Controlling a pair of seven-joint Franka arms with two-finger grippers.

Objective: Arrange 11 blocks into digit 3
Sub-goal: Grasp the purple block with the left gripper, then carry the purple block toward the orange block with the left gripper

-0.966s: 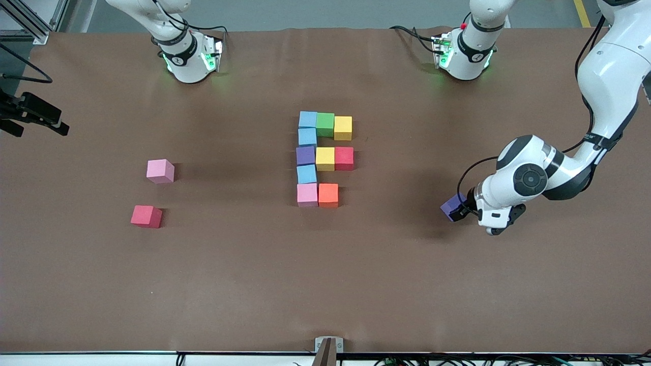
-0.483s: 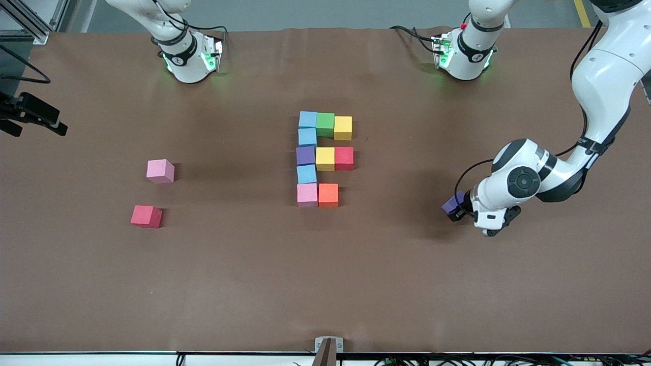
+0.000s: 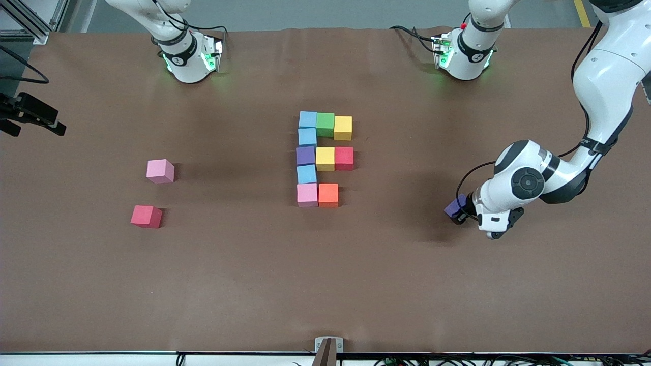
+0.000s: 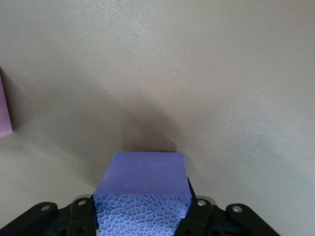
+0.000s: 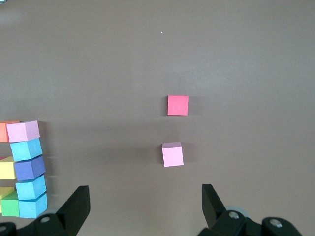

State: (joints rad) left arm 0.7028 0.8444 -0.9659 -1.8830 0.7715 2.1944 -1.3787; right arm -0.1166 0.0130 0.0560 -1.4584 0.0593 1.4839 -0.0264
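Right now, line by line:

Left gripper: the left gripper (image 3: 459,212) is sitting low toward the left arm's end of the table, its jaws pinching a small matte purple foam cube (image 3: 452,207); the left wrist view is showing the cube (image 4: 142,191) wedged between the black fingers (image 4: 81,216).

Right gripper: the right gripper (image 5: 142,206) is waiting high over the right arm's end of the brown table (image 3: 244,274), its jaws standing spread wide with nothing between them.

Digit 3: the unfinished figure of touching coloured foam cubes (image 3: 324,158) is lying at mid-table, well apart from the held cube. Ten cubes are forming it: a five-cube spine of blue, blue, purple, blue and pink, a top bar adding green and yellow, a middle bar adding yellow and red, and a bottom bar showing only pink and orange.

Loose blocks: a pink foam cube (image 3: 160,171) and a red foam cube (image 3: 146,216) are sitting toward the right arm's end, near each other but not touching, the red one lying nearer the front camera.
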